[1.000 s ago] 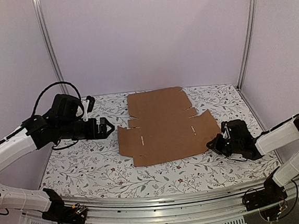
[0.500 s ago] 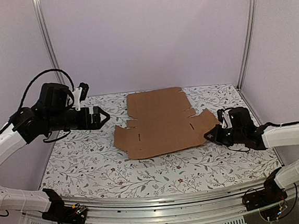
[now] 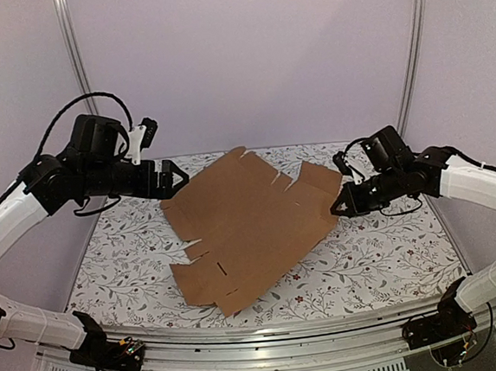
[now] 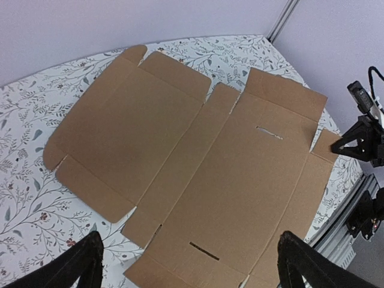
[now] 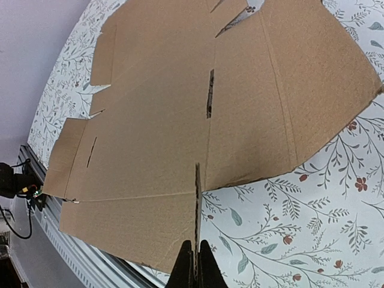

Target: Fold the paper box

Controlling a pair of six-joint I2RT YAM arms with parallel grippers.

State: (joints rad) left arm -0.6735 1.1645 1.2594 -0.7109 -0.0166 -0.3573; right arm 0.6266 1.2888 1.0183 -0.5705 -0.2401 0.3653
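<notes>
Top external view: the right hand (image 3: pixel 344 207) was pinched shut on an edge of the unfolded paper box (image 3: pixel 243 229); the left hand (image 3: pixel 174 178) hung wide open, empty, over the worktop (image 3: pixel 125 266).

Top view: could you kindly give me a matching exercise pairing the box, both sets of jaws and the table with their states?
Things:
1. box
2. left jaws
3. right jaws
4. table

States:
a. shut on a cardboard edge
b. floral pattern
c. brown, unfolded
d. wide open, holding nothing

Pairs: 1-c, 2-d, 3-a, 4-b
</notes>
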